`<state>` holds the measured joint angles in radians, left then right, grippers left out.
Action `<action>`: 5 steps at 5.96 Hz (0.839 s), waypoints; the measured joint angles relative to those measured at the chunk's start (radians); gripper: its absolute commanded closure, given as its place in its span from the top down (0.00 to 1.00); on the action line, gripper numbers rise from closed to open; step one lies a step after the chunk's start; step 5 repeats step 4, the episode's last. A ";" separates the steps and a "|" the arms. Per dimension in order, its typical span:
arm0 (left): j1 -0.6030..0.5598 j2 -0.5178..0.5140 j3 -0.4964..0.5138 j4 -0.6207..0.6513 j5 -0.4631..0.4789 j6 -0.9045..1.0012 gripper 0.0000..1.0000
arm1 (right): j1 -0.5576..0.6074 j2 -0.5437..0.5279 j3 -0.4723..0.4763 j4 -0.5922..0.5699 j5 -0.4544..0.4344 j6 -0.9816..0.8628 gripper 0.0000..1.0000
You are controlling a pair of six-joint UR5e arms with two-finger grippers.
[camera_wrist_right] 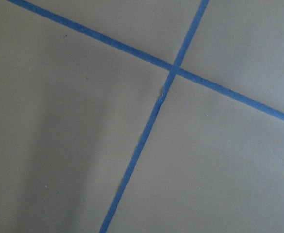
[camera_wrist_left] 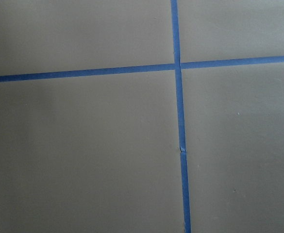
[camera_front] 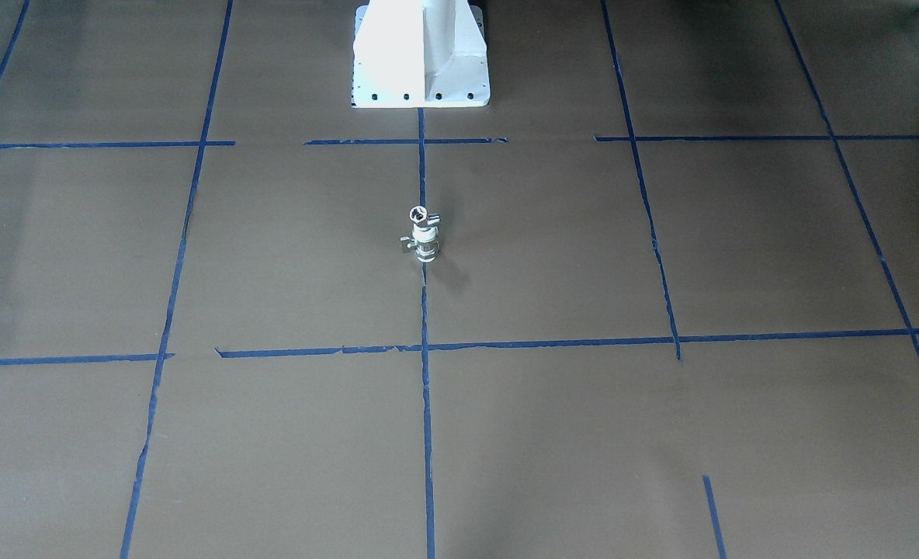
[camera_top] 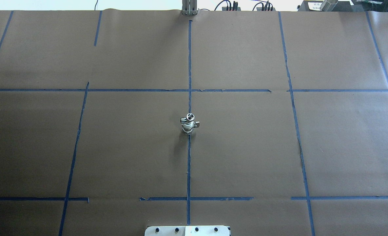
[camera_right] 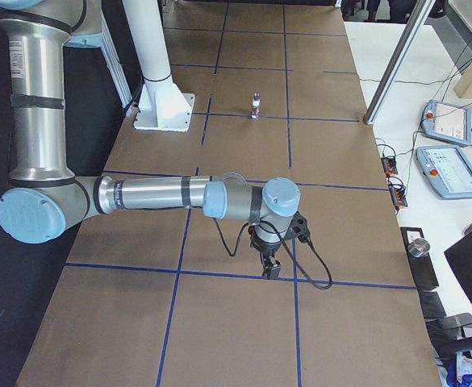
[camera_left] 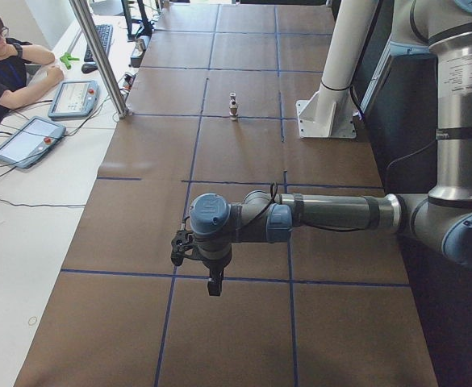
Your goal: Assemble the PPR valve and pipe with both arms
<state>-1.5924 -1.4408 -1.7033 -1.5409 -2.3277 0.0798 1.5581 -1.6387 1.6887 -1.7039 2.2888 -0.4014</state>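
The PPR valve (camera_front: 425,248) stands upright at the table's middle, on the central blue tape line. The silver pipe (camera_front: 420,215) sits on top of it, hexagonal opening up. The joined pair also shows in the overhead view (camera_top: 188,124) and, small, in both side views (camera_left: 233,106) (camera_right: 256,104). No arm is near it. The left gripper (camera_left: 214,286) hangs far off at the table's left end, the right gripper (camera_right: 271,270) at the right end. Both point down over bare paper, and I cannot tell whether they are open or shut. The wrist views show only paper and tape.
The white pedestal (camera_front: 421,54) stands at the robot's edge behind the parts. A metal post (camera_left: 98,56) rises at the far edge. A seated operator (camera_left: 2,56) and teach pendants (camera_left: 26,141) (camera_right: 449,173) are on the white side table.
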 measured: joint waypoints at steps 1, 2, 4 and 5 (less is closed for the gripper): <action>0.000 0.004 -0.001 -0.002 0.000 0.001 1.00 | 0.008 -0.016 0.001 0.008 0.013 0.037 1.00; 0.000 0.004 -0.001 -0.002 0.001 0.001 1.00 | 0.010 -0.018 0.001 0.011 0.017 0.058 1.00; 0.000 0.005 -0.002 -0.002 0.001 0.001 1.00 | 0.011 -0.018 0.000 0.013 0.021 0.066 1.00; 0.000 0.005 -0.002 -0.002 0.001 0.001 1.00 | 0.011 -0.018 0.000 0.013 0.021 0.066 1.00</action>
